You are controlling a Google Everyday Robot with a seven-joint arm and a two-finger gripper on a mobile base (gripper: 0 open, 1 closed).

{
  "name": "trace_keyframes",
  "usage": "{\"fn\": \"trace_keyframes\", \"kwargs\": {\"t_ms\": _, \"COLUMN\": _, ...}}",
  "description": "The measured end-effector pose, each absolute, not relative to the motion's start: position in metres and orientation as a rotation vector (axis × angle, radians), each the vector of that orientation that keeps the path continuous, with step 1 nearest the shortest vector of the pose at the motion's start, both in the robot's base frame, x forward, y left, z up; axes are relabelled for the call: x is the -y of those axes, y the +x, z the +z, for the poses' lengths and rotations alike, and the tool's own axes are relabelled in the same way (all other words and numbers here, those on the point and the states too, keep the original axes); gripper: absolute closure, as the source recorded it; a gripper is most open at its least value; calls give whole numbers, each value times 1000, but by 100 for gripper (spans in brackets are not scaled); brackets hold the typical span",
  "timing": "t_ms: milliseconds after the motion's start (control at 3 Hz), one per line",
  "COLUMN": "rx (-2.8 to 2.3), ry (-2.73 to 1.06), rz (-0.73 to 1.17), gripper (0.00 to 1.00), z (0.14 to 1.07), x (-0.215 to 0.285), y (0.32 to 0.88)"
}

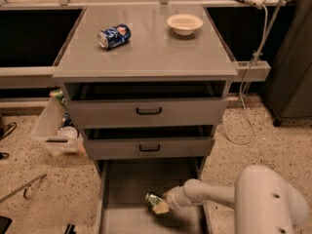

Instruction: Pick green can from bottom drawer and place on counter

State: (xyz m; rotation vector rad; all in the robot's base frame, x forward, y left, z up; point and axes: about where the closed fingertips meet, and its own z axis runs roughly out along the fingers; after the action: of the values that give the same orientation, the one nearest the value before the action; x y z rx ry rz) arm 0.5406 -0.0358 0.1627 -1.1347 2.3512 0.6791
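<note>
Gripper: 1, low in the camera view, its tip [164, 206] inside the bottom drawer and meeting the right side of the green can.
Jaws: closing on the can; the tip and the can overlap.
Green can: 1 [152, 200], shiny and mottled green, tilted, in the gripper, just off the drawer floor.
Green can label: no writing can be read.
Arm: 1 white arm [209, 194], reaching in from the right over the drawer's right wall; its broad white housing fills the lower right corner.
Bottom drawer: 1 [124, 179], pulled out, grey flat floor; the green can is the only object seen in it.
Upper drawers: 2, each with 1 black handle; the top one [146, 112] and the middle one [148, 147] both stand slightly pulled out.
Counter: 1 grey top [146, 57], bearing 2 things.
Blue can: 1 [114, 36], lying on its side on the counter's left half; red and white marking, letters not readable.
Bowl: 1 [185, 23], pale and shallow, upright on the counter's right rear part, well apart from the blue can.
Plastic bin: 1 clear bin [51, 130] on the speckled floor, just left of the cabinet.
Cable: 1 white cable [249, 106] hanging down to the right of the cabinet and looping on the floor.
</note>
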Motion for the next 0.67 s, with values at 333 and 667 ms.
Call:
{"fn": "trace_keyframes", "kwargs": {"t_ms": 333, "rx": -2259, "ry": -1078, "rz": 740, "gripper": 100, "z": 246, "x": 69, "y": 581}}
{"fn": "trace_keyframes", "kwargs": {"t_ms": 667, "rx": -2106, "ry": -1060, "rz": 809, "gripper": 100, "z": 340, "x": 95, "y": 611}}
